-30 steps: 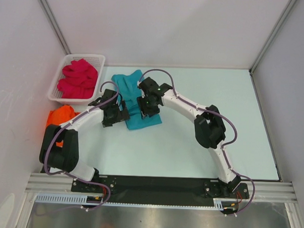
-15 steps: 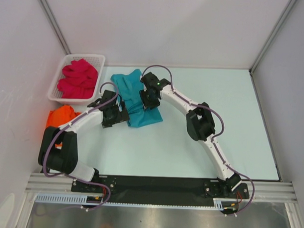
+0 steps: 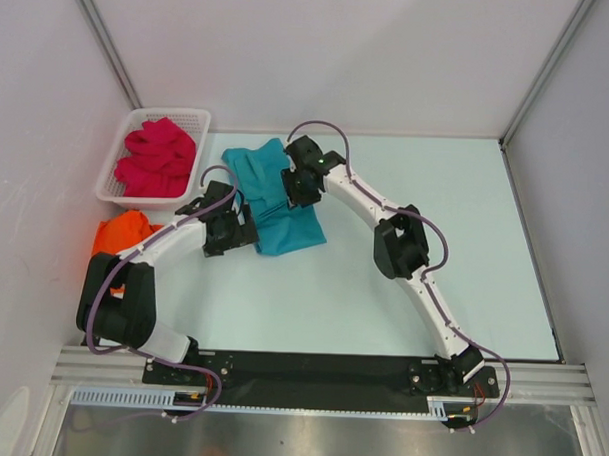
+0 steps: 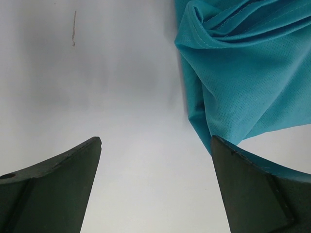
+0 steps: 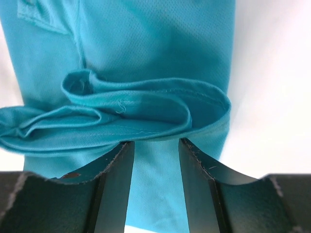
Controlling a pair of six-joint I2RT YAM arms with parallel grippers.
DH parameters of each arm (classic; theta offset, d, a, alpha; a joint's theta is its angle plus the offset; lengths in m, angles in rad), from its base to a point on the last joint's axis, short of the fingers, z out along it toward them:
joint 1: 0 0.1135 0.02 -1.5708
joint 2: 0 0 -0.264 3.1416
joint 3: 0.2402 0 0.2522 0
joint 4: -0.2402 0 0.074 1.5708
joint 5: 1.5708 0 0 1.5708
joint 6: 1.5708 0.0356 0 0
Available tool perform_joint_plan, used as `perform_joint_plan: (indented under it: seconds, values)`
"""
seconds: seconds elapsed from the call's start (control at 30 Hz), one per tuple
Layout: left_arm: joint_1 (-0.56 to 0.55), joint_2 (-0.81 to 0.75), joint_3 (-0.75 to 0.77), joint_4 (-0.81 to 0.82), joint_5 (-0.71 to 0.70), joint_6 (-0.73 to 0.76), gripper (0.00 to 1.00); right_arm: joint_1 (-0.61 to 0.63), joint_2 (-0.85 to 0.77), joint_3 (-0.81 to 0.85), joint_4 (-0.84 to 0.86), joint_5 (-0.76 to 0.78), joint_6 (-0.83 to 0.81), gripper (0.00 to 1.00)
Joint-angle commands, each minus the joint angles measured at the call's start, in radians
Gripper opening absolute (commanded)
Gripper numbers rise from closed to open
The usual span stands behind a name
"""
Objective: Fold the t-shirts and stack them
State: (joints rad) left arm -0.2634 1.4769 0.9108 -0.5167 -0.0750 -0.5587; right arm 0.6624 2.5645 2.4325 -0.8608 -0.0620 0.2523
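The teal-blue t-shirt lies partly folded on the table, seen up close in the left wrist view and the right wrist view. My right gripper hovers low over its far half, jaws apart. A rolled fold bunches against its fingertips, and flat cloth shows in the gap. My left gripper stands wide open over bare table at the shirt's left edge. The crimson-pink t-shirt sits crumpled in the basket. The orange t-shirt lies bunched at the table's left edge.
The white lattice basket stands at the far left corner. Enclosure walls and metal posts close in the back, left and right. The left arm's elbow hangs near the orange shirt. Bare table stretches right of the right arm.
My right gripper has moved along the teal shirt toward the far end, and its elbow has swung left. The left arm has hardly shifted.
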Motion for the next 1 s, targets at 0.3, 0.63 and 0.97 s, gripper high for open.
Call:
perform_joint_plan:
  seconds: [0.3,0.63,0.97]
  values:
    - [-0.007,-0.041,0.010,-0.022,-0.008,0.026,1.00,-0.086,0.083,0.146,0.098,-0.047,0.007,0.46]
    - [-0.036,0.022,0.016,0.036,0.001,-0.015,1.00,-0.060,-0.099,-0.067,0.094,-0.019,-0.036,0.47]
    - [-0.129,0.163,0.063,0.127,0.038,-0.073,1.00,-0.018,-0.329,-0.441,0.161,0.034,-0.054,0.49]
